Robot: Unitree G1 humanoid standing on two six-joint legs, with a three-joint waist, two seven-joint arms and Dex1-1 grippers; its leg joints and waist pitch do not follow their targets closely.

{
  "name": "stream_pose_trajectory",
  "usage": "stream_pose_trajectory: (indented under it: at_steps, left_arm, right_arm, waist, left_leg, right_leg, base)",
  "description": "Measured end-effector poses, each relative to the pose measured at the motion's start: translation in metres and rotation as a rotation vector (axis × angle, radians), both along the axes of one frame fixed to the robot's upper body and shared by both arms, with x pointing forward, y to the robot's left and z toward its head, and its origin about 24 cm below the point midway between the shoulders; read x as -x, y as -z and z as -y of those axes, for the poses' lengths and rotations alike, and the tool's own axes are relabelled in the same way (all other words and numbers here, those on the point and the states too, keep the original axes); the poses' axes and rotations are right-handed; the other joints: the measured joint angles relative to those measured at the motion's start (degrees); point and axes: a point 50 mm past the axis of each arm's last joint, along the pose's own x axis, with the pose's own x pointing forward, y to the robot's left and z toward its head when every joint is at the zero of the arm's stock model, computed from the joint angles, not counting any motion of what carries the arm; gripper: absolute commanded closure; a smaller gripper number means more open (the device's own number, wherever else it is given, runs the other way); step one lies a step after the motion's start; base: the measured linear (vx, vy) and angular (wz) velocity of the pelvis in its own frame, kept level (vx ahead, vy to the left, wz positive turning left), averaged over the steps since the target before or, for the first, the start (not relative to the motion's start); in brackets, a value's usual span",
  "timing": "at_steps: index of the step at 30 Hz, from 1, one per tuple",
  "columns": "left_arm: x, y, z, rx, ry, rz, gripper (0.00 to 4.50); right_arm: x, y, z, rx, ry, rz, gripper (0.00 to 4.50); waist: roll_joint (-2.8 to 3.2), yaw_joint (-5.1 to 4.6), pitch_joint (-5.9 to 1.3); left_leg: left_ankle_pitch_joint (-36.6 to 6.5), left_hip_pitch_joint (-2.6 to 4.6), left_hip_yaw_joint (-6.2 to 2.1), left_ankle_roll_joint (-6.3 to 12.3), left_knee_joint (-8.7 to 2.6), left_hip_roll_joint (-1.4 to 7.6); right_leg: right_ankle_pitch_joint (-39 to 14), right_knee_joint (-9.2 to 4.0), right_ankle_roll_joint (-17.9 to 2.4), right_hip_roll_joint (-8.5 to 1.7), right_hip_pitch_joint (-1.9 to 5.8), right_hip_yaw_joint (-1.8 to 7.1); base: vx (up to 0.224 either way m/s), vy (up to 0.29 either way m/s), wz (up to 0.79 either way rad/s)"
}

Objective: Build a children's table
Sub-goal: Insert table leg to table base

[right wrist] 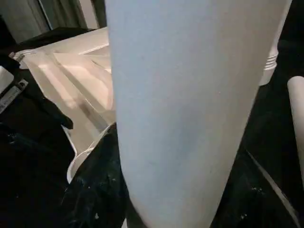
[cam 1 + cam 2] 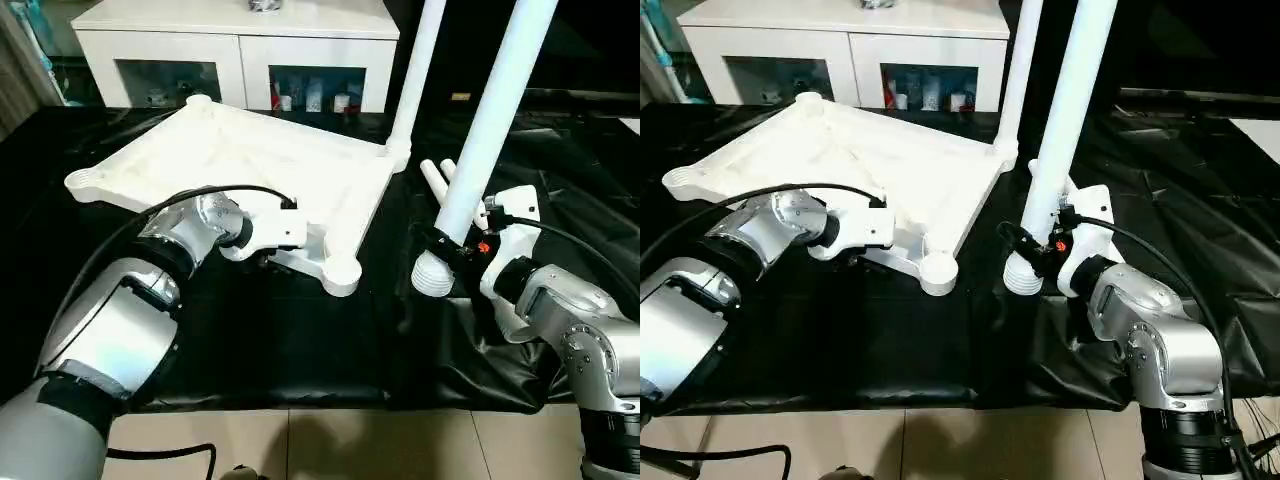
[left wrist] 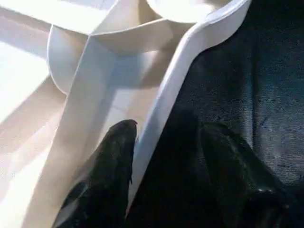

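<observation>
Underside up: white tabletop [image 2: 250, 165] lying tilted on black-sheeted surface [image 2: 300, 340], ribs showing, round sockets at corners. One leg [image 2: 418, 70] already standing upright in far right corner socket [image 2: 397, 152].

Left end effector [image 3: 156, 171] clamped on tabletop's near rim, just beside near right corner socket [image 2: 340, 272]; one black finger [image 3: 107, 180] inside against a rib, the other [image 3: 237, 175] outside over the black sheet, rim wall pinched between.

Right end effector [image 2: 455, 245] closed around a second leg [image 2: 490, 130], gripping low on the tube, just above its ribbed end [image 2: 433, 275]. Leg held near upright, leaning slightly, ribbed end down and close to the surface, beside tabletop's right edge but apart from it. Contact between ribbed end and sheet: none.

Two more legs [image 2: 435, 180] lying on surface behind the held one, only rounded ends visible.

White cabinet [image 2: 240, 50] with glass doors beyond the far edge of surface. Tiled floor [image 2: 350, 445] at near edge
</observation>
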Motion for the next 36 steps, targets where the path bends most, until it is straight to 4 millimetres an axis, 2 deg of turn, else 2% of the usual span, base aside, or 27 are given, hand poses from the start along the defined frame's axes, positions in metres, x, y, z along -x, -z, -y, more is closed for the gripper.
stream_pose_trajectory:
  at_steps: [4, 10, 14, 17, 20, 25, 29, 31, 36]
  left_arm:
    - [0.0, -0.001, 0.001, -0.013, 0.013, 0.005, 2.53]
    - [0.005, -0.002, 0.003, -0.1, 0.099, -0.095, 2.93]
    - [0.009, 0.004, 0.006, -0.171, 0.147, -0.146, 3.26]
    - [0.012, 0.011, 0.009, -0.216, 0.176, -0.174, 3.48]
    - [0.017, 0.02, 0.006, -0.26, 0.188, -0.21, 3.79]
    - [0.017, 0.02, 0.006, -0.282, 0.198, -0.212, 4.14]
    - [0.019, 0.022, 0.003, -0.244, 0.149, -0.261, 4.24]
    - [0.021, 0.025, 0.003, -0.158, 0.089, -0.309, 4.26]
    - [0.025, 0.034, 0.023, 0.079, -0.026, -0.395, 4.36]
  right_arm:
    - [0.0, 0.0, 0.0, 0.0, -0.001, 0.0, 2.64]
    - [0.0, 0.0, 0.001, 0.007, 0.001, -0.001, 2.64]
    - [0.0, 0.0, 0.001, 0.009, 0.002, 0.0, 2.64]
    - [0.0, 0.0, 0.001, 0.012, 0.004, 0.004, 2.64]
    - [-0.001, -0.001, 0.0, 0.013, 0.005, 0.013, 2.64]
    - [-0.002, -0.001, -0.001, 0.016, 0.005, 0.02, 2.64]
    - [-0.002, -0.001, -0.002, 0.016, 0.001, 0.029, 2.64]
    - [-0.002, -0.001, -0.002, 0.016, 0.001, 0.034, 2.64]
    - [-0.003, -0.001, -0.003, 0.016, -0.001, 0.035, 2.64]
  waist:
    - [0.03, 0.0, 0.0]
    - [0.58, 0.05, -0.33]
    - [1.05, -0.02, -0.6]
    - [1.11, -0.1, -0.6]
    - [1.18, -0.37, -0.59]
    - [1.44, -0.44, -0.75]
    - [1.7, -0.94, -0.84]
    - [1.86, -1.34, -0.86]
    - [1.83, -1.88, -0.83]
  left_leg:
    - [0.0, 0.0, 0.0, 0.0, 0.0, 0.0]
    - [0.0, 0.12, 0.02, 0.07, -0.06, -0.01]
    - [-0.1, 0.65, 0.1, 0.06, -0.19, -0.01]
    - [0.0, 1.07, 0.1, 0.05, -0.35, 0.0]
    - [-0.1, 1.04, 0.1, 0.06, -0.37, -0.01]
    - [-0.1, 1.06, 0.11, 0.06, -0.44, -0.02]
    - [-0.1, 1.07, 0.13, 0.06, -0.48, -0.03]
    - [-0.1, 1.06, 0.15, 0.09, -0.49, -0.05]
    - [-0.1, 1.03, 0.16, 0.11, -0.49, -0.04]
  right_leg:
    - [0.0, -0.01, 0.0, 0.0, 0.01, 0.0]
    - [0.0, -0.14, 0.0, 0.0, 0.16, 0.0]
    - [0.0, -0.27, 0.0, 0.0, 0.61, 0.03]
    - [0.0, -0.48, 0.0, 0.0, 0.99, -0.01]
    - [0.0, -0.56, 0.0, 0.0, 0.99, 0.0]
    - [0.0, -0.6, 0.0, 0.0, 1.0, -0.01]
    - [0.0, -0.63, 0.0, 0.0, 0.99, 0.0]
    - [0.0, -0.67, 0.0, -0.01, 0.99, 0.01]
    - [0.0, -0.71, 0.0, -0.01, 0.97, 0.0]
  base:
    - [0.0, 0.0, 0.0]
    - [0.0, 0.0, 0.0]
    - [0.0, 0.0, 0.0]
    - [0.0, 0.0, 0.0]
    - [0.0, 0.0, 0.0]
    - [0.0, 0.0, 0.0]
    - [0.0, 0.0, 0.0]
    - [0.0, 0.0, 0.0]
    - [0.0, 0.0, 0.0]
